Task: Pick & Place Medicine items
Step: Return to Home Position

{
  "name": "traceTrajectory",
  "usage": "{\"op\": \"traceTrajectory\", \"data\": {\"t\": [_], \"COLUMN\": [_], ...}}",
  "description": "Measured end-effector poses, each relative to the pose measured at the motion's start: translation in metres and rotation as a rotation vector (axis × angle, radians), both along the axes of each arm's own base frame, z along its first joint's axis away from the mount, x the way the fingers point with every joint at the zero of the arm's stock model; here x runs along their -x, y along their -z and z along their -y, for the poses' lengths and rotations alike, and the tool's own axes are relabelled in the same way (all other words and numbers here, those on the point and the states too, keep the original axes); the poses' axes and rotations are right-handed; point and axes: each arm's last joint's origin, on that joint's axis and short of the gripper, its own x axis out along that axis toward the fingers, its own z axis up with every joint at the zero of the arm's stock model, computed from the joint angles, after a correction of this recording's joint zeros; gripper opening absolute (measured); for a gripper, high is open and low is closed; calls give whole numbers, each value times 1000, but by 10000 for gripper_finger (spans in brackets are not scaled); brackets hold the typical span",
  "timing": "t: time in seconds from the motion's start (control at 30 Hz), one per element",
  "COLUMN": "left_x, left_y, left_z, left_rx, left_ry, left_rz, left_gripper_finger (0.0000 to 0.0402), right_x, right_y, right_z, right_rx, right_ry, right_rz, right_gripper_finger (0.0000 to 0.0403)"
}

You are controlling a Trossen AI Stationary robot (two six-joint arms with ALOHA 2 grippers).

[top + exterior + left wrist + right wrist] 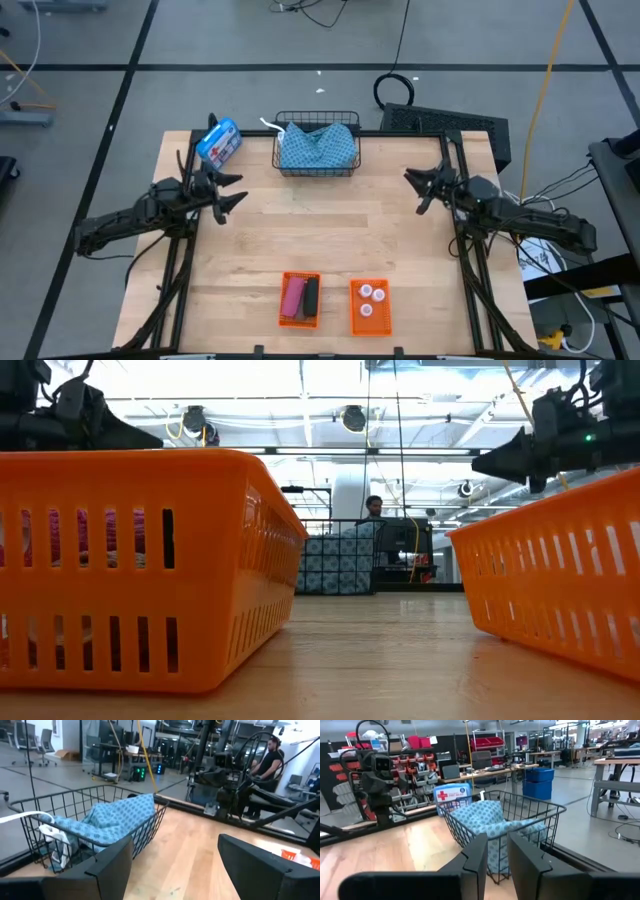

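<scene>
High view: the left pincer [238,190] hangs over the left side of the bench [330,230] and the right pincer [412,190] over the right side, both well apart from every object. At the near edge, the left orange basket [299,322] holds the pink piece [292,297] and the black piece [311,294]. Just beside it, the right orange basket [368,325] holds three white bottles [372,293]. At the far edge, a black wire basket [316,170] contains a blue cloth [318,146], with a blue-and-white package [218,142] near it. Low view: both orange baskets fill the foreground, pink showing through the left one's slots; a person [373,508] shows in the room behind. Left wrist view: the left pincer [175,842] is spread wide, empty. Right wrist view: the right pincer [497,840] is parted by a narrow gap, empty.
</scene>
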Motion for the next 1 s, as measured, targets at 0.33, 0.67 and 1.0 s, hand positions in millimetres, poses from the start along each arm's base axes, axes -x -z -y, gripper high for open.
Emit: {"op": "traceTrajectory", "data": {"t": [0.33, 0.67, 1.0], "left_x": [-5, -5, -5], "left_y": [16, 17, 17], "left_z": [-1, -1, -1], "left_rx": [-27, -25, -24], "left_ry": [2, 19, 19], "left_rz": [4, -2, 0], "left_gripper_finger": [301, 301, 301], "right_x": [-2, -2, -2], "right_y": [18, 21, 35], "right_z": [0, 0, 0], "right_rx": [5, 3, -55], "right_ry": [0, -1, -5], "right_rz": [1, -5, -132], "right_gripper_finger": [66, 66, 69]}}
